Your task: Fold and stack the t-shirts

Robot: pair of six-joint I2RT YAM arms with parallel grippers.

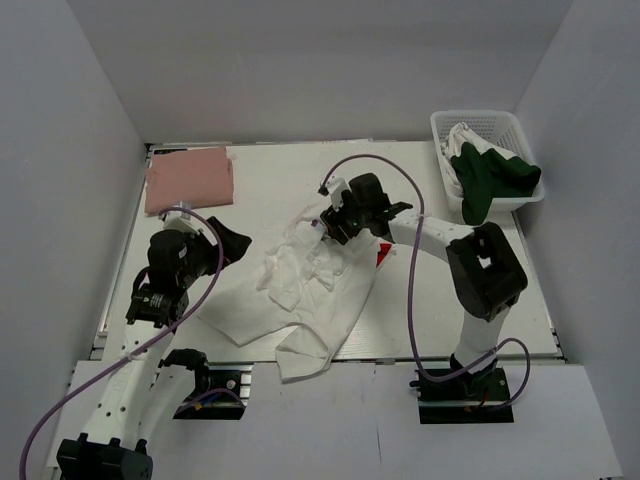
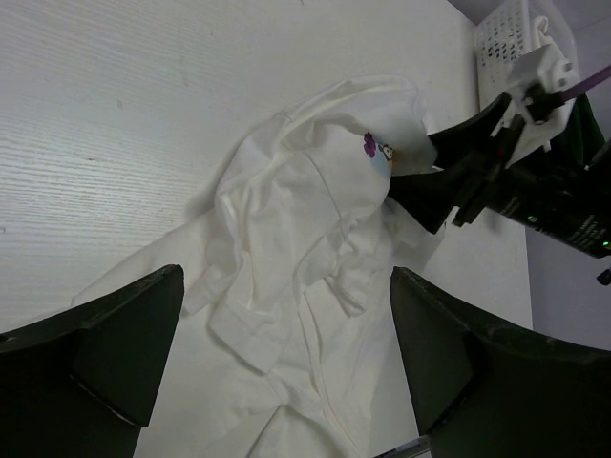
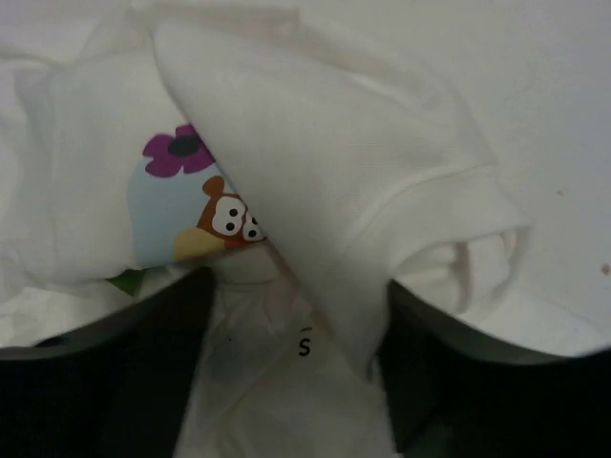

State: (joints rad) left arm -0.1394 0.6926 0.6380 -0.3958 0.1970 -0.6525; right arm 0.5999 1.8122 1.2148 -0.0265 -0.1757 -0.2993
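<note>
A crumpled white t-shirt with a cartoon print (image 3: 325,153) is seen at the middle of the desk (image 1: 280,170), bunched on top of a larger white t-shirt (image 1: 325,325) that is spread flat toward the near edge. A patch of red print (image 1: 383,257) is visible on the larger one, just beside the right arm.

The right gripper (image 3: 296,382) is lowered onto the far side of the crumpled t-shirt. Its jaws are spread apart, and a raised fold of the white cloth is seen lying between them; the print, a brown wide-eyed creature under a purple flower, is partly covered by that fold.

The left gripper (image 2: 286,324) is held above the desk to the left of the same heap, its jaws released and wide, with nothing gripped.

A salmon-pink t-shirt (image 1: 188,180) is laid folded at the far left corner of the desk, well apart from the heap. At the far right, a white mesh basket (image 1: 438,128) is found, with a dark green t-shirt (image 1: 490,180) draped over its near rim and more white cloth (image 1: 462,135) behind it.
</note>
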